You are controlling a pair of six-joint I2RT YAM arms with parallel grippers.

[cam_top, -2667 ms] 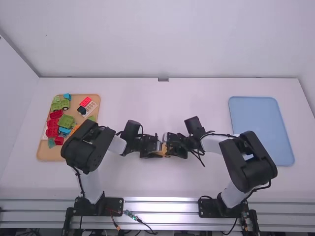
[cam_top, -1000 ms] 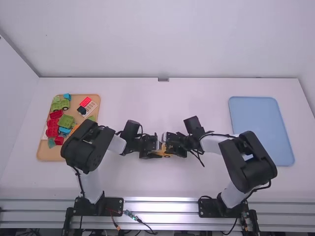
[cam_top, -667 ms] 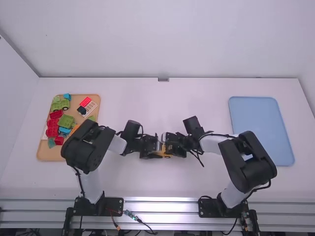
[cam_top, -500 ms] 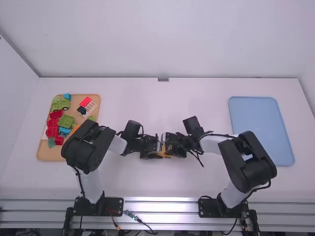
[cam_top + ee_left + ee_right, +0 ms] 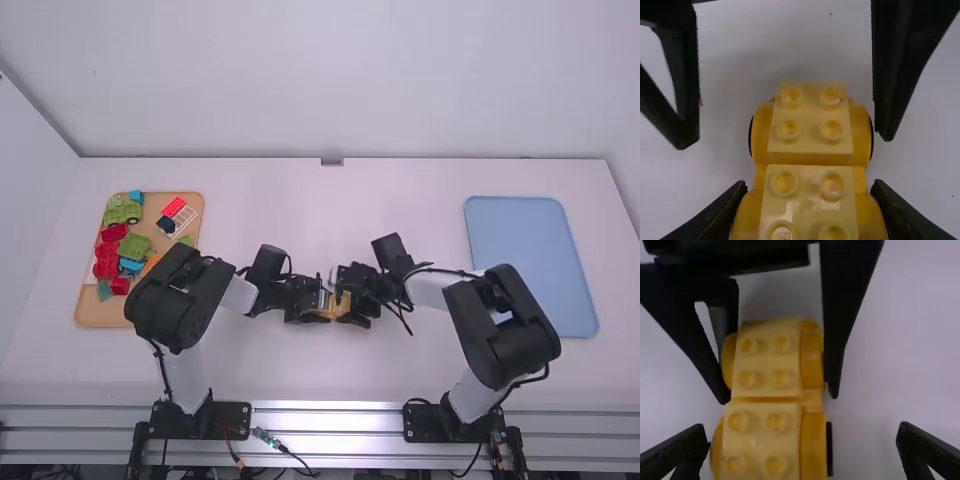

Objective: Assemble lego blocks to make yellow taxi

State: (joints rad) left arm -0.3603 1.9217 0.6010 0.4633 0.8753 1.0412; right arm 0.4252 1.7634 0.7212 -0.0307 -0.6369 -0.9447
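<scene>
My left gripper and my right gripper face each other above the table's middle, with the yellow car between them. In the left wrist view, my left gripper is shut on the near end of the yellow car, whose top carries two pale yellow studded blocks. In the right wrist view, my right gripper stands open around the car's other end. One finger is close beside the car, the other well apart from it. The car's underside is hidden.
On the far left, a tan tray holds red, green, blue and other loose pieces, including a small green vehicle; the left arm partly overhangs it. A blue tray lies on the right.
The right gripper's fingers have spread apart, and it has shifted slightly. More yellow shows between the two grippers. My left arm has kept still.
</scene>
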